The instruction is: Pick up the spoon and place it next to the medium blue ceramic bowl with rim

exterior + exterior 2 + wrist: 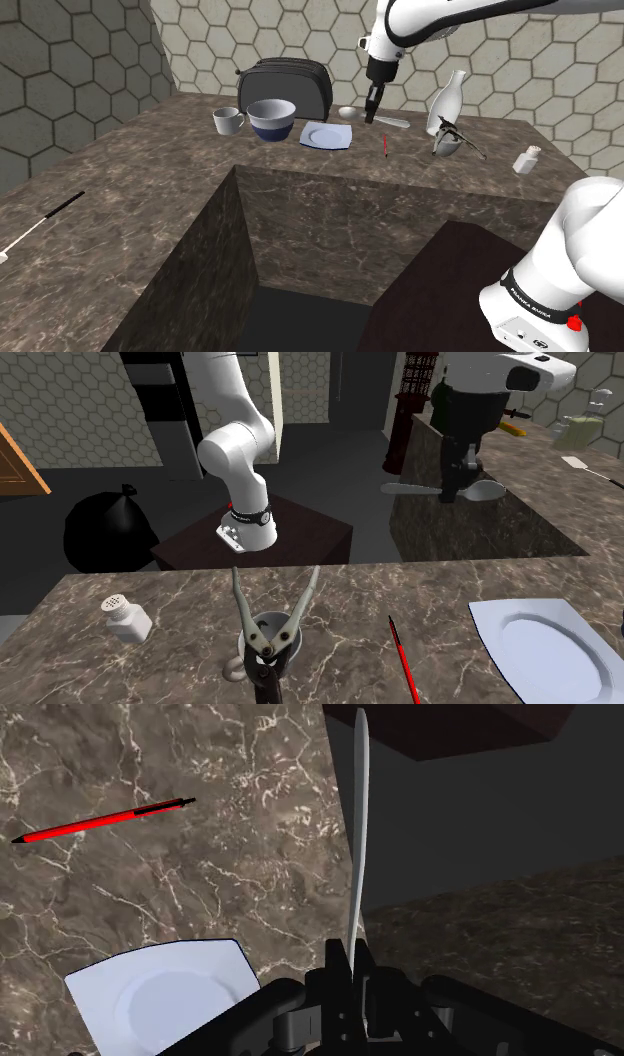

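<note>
Within gripper (352,962), slim pale-grey spoon (360,824)

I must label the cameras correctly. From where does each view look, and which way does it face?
Shoulder view: beside the stand, looking down along the counter; arm and gripper show.
Second exterior view: across the counter, facing the arm's base; gripper holds the spoon.
Wrist view: on the hand, looking down at the counter; fingers clasp the spoon.
All three share the plate and red pen.
</note>
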You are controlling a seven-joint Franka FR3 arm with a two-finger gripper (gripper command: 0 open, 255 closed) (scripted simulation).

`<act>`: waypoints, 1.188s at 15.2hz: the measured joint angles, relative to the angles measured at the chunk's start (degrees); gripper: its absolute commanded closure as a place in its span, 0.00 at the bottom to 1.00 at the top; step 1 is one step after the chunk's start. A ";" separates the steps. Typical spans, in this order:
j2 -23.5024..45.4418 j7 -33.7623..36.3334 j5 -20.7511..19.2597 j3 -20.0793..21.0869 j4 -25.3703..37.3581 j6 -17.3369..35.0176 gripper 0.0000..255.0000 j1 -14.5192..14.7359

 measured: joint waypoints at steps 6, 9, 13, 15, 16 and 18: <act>11.74 2.69 2.13 1.64 13.37 -1.82 1.00 1.85; 17.91 4.21 2.97 2.46 20.86 -3.17 1.00 2.63; 27.94 5.95 4.05 3.36 34.27 -6.60 1.00 3.28; 32.65 7.11 4.37 3.83 40.91 -8.52 1.00 3.72; 35.19 7.49 4.56 4.01 44.86 -9.92 1.00 3.78; 41.47 8.49 4.96 4.39 54.89 -13.61 1.00 3.83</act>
